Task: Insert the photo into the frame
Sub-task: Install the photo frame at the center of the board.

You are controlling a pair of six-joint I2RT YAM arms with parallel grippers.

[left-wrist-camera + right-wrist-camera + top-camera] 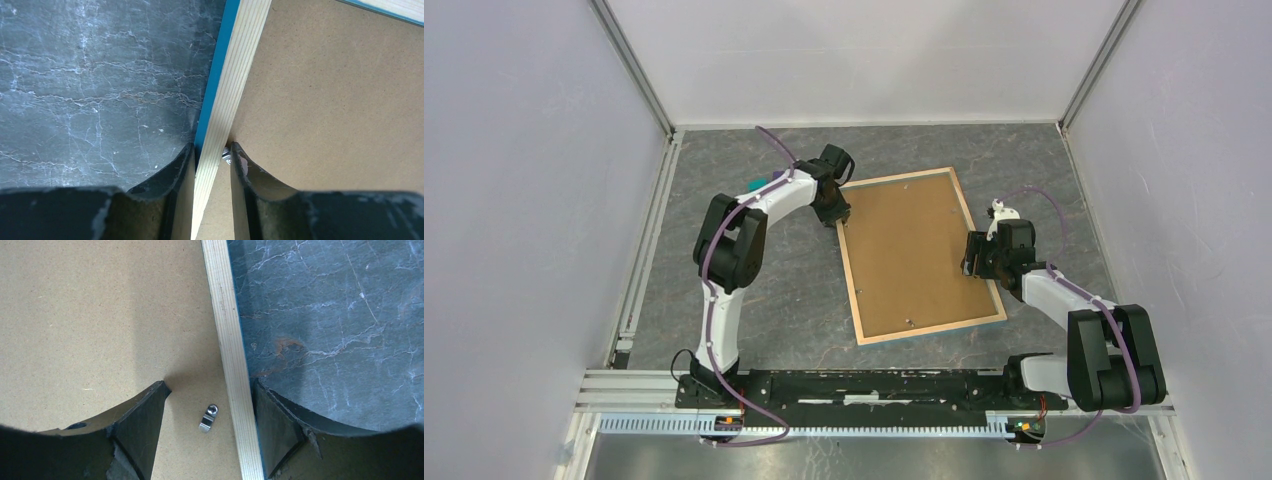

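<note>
- The left gripper [210, 150] is closed on the frame [227, 95]. One finger presses the blue outer edge and the other the inner side of the pale wood rail, so the rail sits between them.
- The right gripper [210, 385] is open. Its outer finger touches the outside of the opposite rail. Its inner finger stands apart over the backing board [100, 315], and a small metal clip [208, 418] lies between the two.
- The frame lies face down on the table [754, 300], with the board filling it. The photo is not visible. It is perhaps under the board, but I cannot tell.
- Risk: if the right gripper closes from here, its inner finger can drag across the board and push the clip the wrong way.
- Risk: a lift by the left gripper alone would tilt the frame, and an unlocked board could slide out.
</note>
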